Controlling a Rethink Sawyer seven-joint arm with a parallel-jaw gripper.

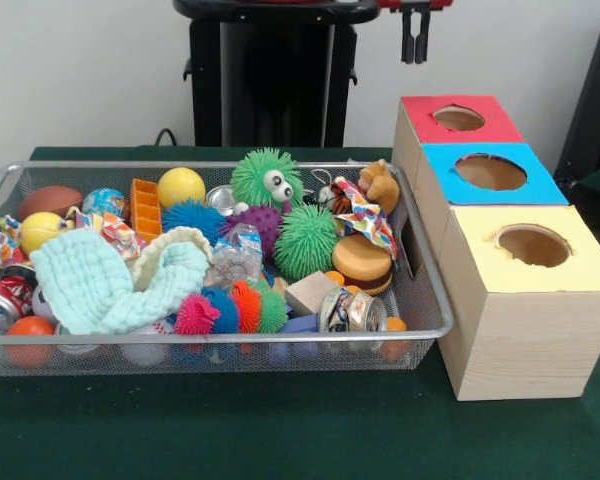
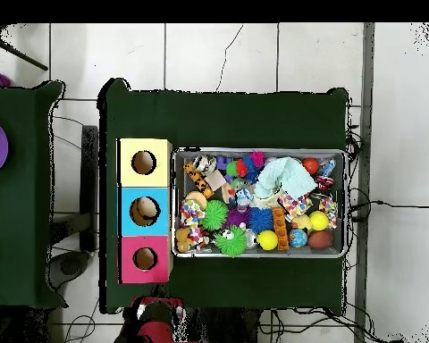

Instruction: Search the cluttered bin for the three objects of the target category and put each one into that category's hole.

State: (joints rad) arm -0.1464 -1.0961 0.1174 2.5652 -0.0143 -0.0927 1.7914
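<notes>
The gripper (image 1: 416, 45) hangs drawn back above the red box (image 1: 458, 121), its fingers (image 1: 408, 46) slightly spread and holding nothing, while the toy-crammed wire bin (image 1: 280, 333) sits on the green worktop (image 1: 280, 430) beside the three holed boxes.

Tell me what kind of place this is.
Probably a robotics lab set up for a sorting test: a green table on a tiled floor holds a wire bin of mixed toys, three colour-topped boxes with holes stand beside it, and the gripper hangs above.
</notes>
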